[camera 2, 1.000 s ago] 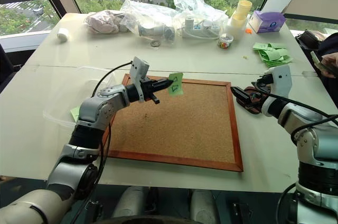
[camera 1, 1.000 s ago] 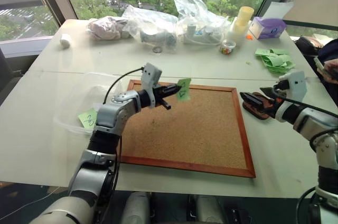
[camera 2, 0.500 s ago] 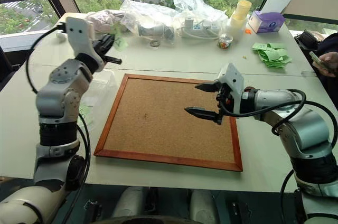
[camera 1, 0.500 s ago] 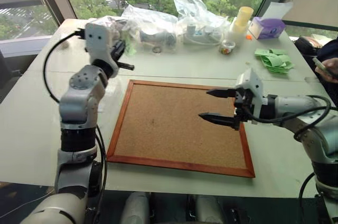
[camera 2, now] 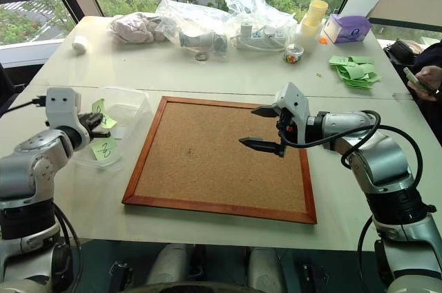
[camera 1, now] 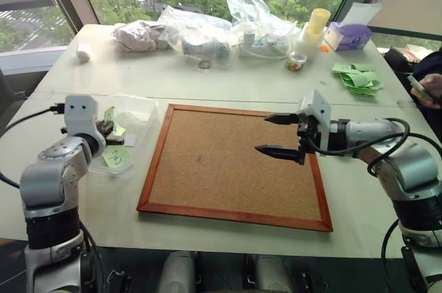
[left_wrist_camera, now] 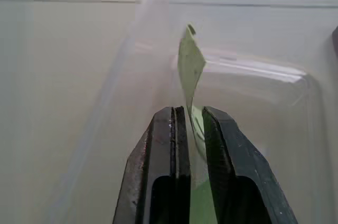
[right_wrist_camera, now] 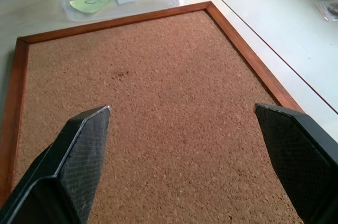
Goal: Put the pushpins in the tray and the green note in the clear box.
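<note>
Left gripper [left_wrist_camera: 189,123] is releasing green note [left_wrist_camera: 191,68] edge-up, hanging directly over clear box [camera 1: 141,110]; right gripper [camera 1: 275,134] is gaping, far off.

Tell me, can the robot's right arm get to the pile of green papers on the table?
Probably yes. The right gripper hangs open over the corkboard, and the green papers lie on bare table with nothing between.

1. A pale table [camera 1: 228,82] carries everything.
2. Near centre lies a wood-framed corkboard [camera 1: 235,167]; the clear box [camera 1: 141,111] sits just left of it.
3. Along the far edge — clear plastic bags [camera 1: 228,27], a purple box [camera 1: 351,35], stacked yellow cups [camera 1: 316,27].
4. Far right — pale green papers [camera 1: 359,77].
</note>
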You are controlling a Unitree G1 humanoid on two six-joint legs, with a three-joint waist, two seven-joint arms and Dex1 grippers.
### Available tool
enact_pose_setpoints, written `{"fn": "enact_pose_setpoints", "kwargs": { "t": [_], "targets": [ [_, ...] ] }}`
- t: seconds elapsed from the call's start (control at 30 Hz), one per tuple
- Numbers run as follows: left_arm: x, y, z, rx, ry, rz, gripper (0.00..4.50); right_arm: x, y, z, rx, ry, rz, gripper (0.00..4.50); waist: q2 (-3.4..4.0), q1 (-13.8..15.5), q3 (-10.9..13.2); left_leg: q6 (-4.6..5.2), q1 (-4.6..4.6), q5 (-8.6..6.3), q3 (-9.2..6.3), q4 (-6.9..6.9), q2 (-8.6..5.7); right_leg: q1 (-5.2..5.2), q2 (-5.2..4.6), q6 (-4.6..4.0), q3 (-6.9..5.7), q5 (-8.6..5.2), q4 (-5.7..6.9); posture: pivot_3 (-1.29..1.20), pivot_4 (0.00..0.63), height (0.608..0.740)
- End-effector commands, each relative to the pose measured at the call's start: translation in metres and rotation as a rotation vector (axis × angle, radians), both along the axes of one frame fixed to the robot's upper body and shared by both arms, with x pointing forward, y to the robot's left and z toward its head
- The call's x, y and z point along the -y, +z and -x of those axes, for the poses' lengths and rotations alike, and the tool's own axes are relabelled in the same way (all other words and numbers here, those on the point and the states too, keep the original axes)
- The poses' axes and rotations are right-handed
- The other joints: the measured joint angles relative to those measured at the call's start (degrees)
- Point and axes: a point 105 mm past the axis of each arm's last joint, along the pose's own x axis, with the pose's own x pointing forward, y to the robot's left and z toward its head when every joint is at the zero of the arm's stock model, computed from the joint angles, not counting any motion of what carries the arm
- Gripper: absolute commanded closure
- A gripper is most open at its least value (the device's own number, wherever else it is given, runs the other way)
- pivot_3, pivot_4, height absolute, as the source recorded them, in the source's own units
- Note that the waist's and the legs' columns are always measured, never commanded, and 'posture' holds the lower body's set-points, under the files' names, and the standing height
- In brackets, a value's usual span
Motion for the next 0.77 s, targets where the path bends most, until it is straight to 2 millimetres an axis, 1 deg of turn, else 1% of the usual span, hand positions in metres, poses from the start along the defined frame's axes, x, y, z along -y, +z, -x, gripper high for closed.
{"fn": "enact_pose_setpoints", "kwargs": {
  "t": [0.03,0.07,0.13,0.17,0.23,0.27,0.33,0.43,0.5,0.53,0.57,0.67,0.7,0.77],
  "targets": [
    [0.002,0.021,0.002,0.044,-0.072,0.037,2.0,0.001,0.009,0.0,0.056,0.002,0.001,0.0,-0.03,0.01,0.01,0.0,0.0,0.0,0.0,0.01,0.0,0.01,0.0,0.0,-0.01,0.0,0.0,0.0,0.15,0.74],
    [0.003,0.025,0.002,0.052,-0.088,0.05,1.52,0.002,0.009,0.0,0.057,-0.003,0.001,0.0,-0.03,-0.04,0.01,-0.01,0.0,0.0,-0.01,0.01,0.0,0.02,-0.02,0.0,-0.01,0.0,0.0,0.0,0.15,0.74],
    [0.011,0.039,0.002,0.092,-0.166,0.078,0.53,0.007,0.009,0.0,0.06,-0.023,0.006,0.0,-0.03,-0.11,0.01,-0.01,0.0,0.0,-0.02,0.0,0.0,0.0,-0.01,0.0,-0.01,0.0,0.0,0.0,0.15,0.74],
    [0.016,0.047,0.002,0.114,-0.208,0.093,0.11,0.009,0.009,0.0,0.06,-0.031,0.007,0.0,-0.02,-0.09,0.01,-0.01,0.0,0.0,-0.02,0.0,0.0,0.0,-0.01,0.0,-0.01,0.0,0.0,0.0,0.15,0.74],
    [0.026,0.067,0.001,0.178,-0.3,0.115,0.03,0.015,0.008,0.001,0.055,-0.059,0.0,0.0,-0.03,-0.06,0.02,-0.02,0.0,0.0,0.0,-0.01,0.0,0.0,-0.01,0.0,-0.01,0.0,0.0,0.0,0.15,0.74],
    [0.03,0.074,0.0,0.199,-0.329,0.108,0.03,0.018,0.008,0.001,0.051,-0.071,-0.003,0.0,-0.03,0.0,0.02,-0.02,0.0,0.0,-0.01,0.0,0.0,0.0,-0.01,0.0,-0.01,0.0,0.0,0.0,0.15,0.74],
    [0.036,0.081,-0.001,0.217,-0.377,0.103,0.03,0.021,0.007,0.001,0.046,-0.087,0.0,0.0,-0.03,-0.1,0.02,-0.02,0.0,0.0,0.0,0.0,-0.01,0.01,-0.02,0.0,-0.01,0.0,-0.01,0.0,0.15,0.74],
    [0.067,0.092,0.005,0.239,-0.588,0.145,0.03,0.032,0.002,0.003,0.036,-0.125,0.019,0.0,-0.03,-0.1,0.02,-0.02,0.02,0.0,0.01,-0.02,-0.02,0.01,0.0,0.0,-0.01,0.0,0.0,0.0,0.15,0.74],
    [0.083,0.087,0.006,0.229,-0.691,0.117,0.03,0.038,0.0,0.006,0.013,-0.151,0.003,0.0,-0.03,-0.07,0.02,-0.02,0.01,0.0,0.05,-0.01,-0.02,0.01,0.0,0.0,-0.01,0.0,0.0,0.0,0.15,0.74],
    [0.087,0.083,0.005,0.22,-0.717,0.111,0.03,0.039,-0.001,0.007,0.005,-0.159,-0.002,0.0,-0.03,-0.05,0.02,-0.02,0.01,0.0,0.08,-0.01,-0.03,0.01,0.0,0.0,-0.01,0.0,-0.01,0.0,0.15,0.74],
    [0.097,0.076,0.008,0.201,-0.785,0.103,0.03,0.042,-0.005,0.008,-0.007,-0.17,0.006,0.0,-0.03,-0.06,0.02,-0.02,0.01,0.0,0.08,-0.01,-0.03,0.03,0.0,0.0,-0.01,0.0,-0.01,0.0,0.15,0.74],
    [0.113,0.061,0.015,0.158,-0.906,0.083,0.03,0.046,-0.013,0.012,-0.021,-0.184,0.025,0.0,-0.02,-0.1,0.02,-0.02,0.02,0.0,0.11,-0.01,-0.04,0.02,0.01,0.0,-0.01,0.0,-0.01,0.0,0.15,0.74],
    [0.119,0.049,0.014,0.123,-0.934,0.08,0.03,0.047,-0.014,0.012,-0.024,-0.196,0.019,0.0,-0.02,-0.16,0.02,-0.02,0.02,0.0,0.12,-0.02,-0.04,0.01,0.01,0.0,-0.01,0.0,-0.01,0.0,0.15,0.74],
    [0.124,0.031,0.014,0.078,-0.971,0.08,0.03,0.047,-0.016,0.013,-0.026,-0.212,0.016,0.0,-0.02,-0.14,0.01,-0.03,0.02,0.01,0.14,-0.01,-0.04,0.01,0.04,-0.01,-0.01,0.0,0.0,0.0,0.15,0.74]
  ]
}}
